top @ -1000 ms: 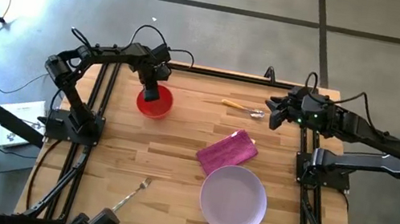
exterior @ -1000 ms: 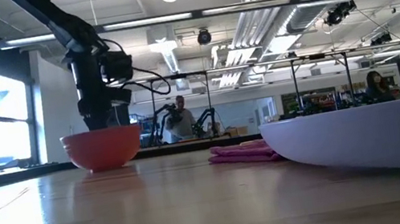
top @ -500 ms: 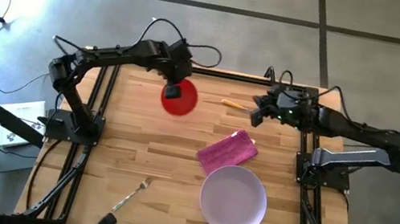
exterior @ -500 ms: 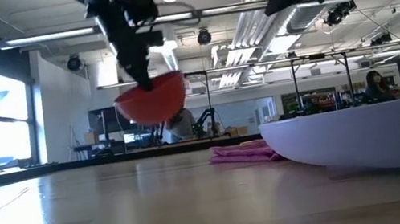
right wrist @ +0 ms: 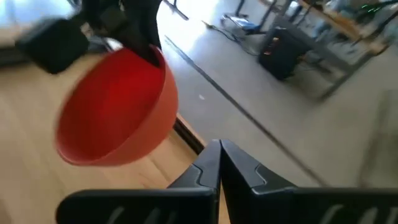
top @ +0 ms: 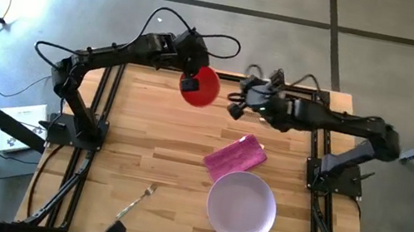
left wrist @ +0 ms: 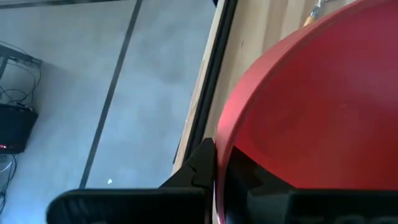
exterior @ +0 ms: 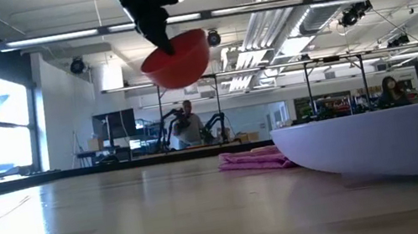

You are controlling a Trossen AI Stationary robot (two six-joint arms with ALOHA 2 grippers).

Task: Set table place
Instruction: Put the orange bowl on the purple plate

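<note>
The light-wood butcher-block table (top: 149,157), edged by a black rail frame, carries most of the place setting. A wide lavender plate (top: 241,207) lies on the near right part of the table; in the low view its rim fills the right foreground. Touching the plate's far-left edge is a magenta cloth napkin (top: 235,156), lying flat and angled. A silver fork (top: 140,198) rests well apart on the near left, pointing diagonally.

The left arm reaches from the left side over the table's far edge. Its left end effector (top: 189,84) is clenched on the rim of the small red bowl (top: 202,87), which hangs in the air above the far middle of the table, tilted; the low view shows it lifted high off the wood, and the left wrist view shows a dark finger on each side of the rim.

The right arm stretches in from the right, and the right end effector (top: 237,105) sits just beside the bowl, to its right. In the right wrist view its two dark fingers (right wrist: 211,163) are pressed together, holding nothing.
</note>
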